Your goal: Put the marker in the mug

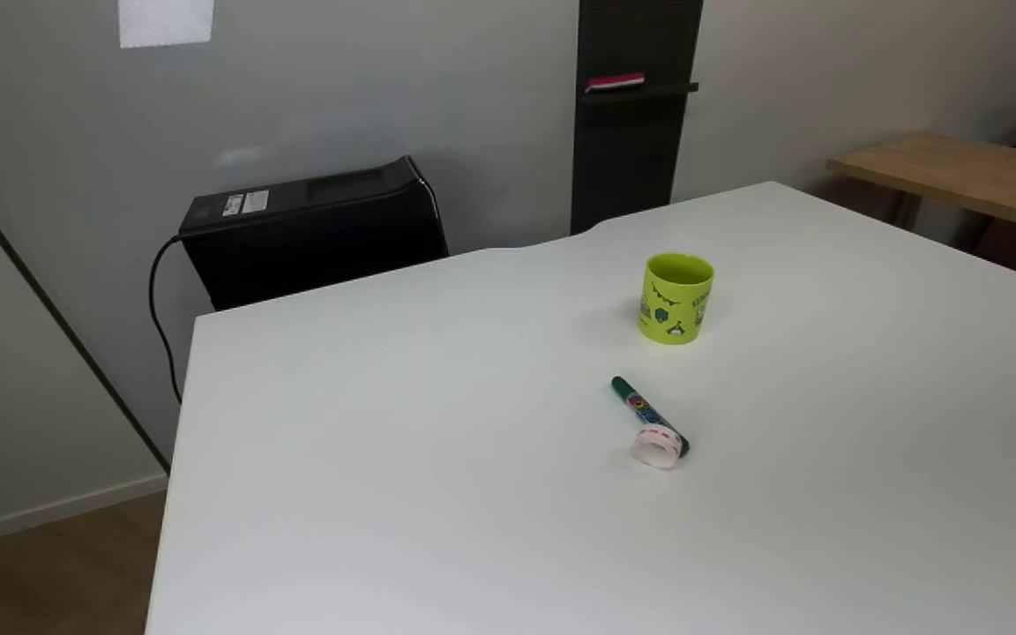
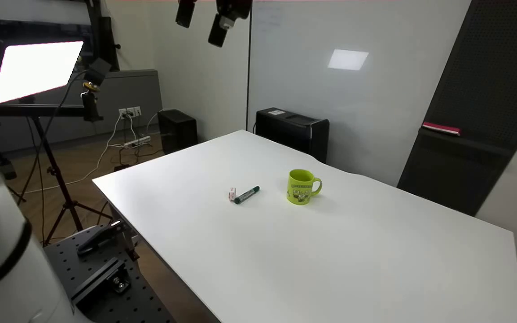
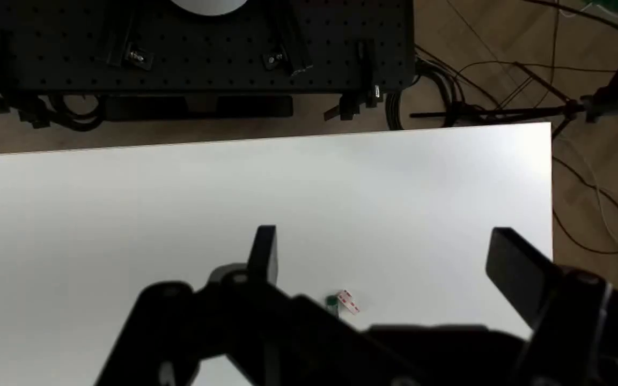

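Observation:
The green marker [image 1: 643,408] lies flat on the white table, and it also shows in an exterior view [image 2: 247,195]. In the wrist view only its green end [image 3: 332,302] shows; my gripper hides the rest. The lime-green mug [image 1: 676,304] stands upright a little apart from the marker. Its handle side shows in an exterior view [image 2: 300,188]; in the wrist view the mug is out of sight. My gripper [image 3: 385,241] is open with nothing between its fingers. It hangs high above the table, at the top edge of an exterior view [image 2: 200,30].
A small whitish-pink ring [image 1: 656,447] sits right beside one end of the marker. The white table [image 2: 330,260] has its edge towards the robot's perforated black base plate [image 3: 207,59]. A black box [image 2: 292,130] stands behind the table's far edge. A lamp [image 2: 38,72] stands off the table.

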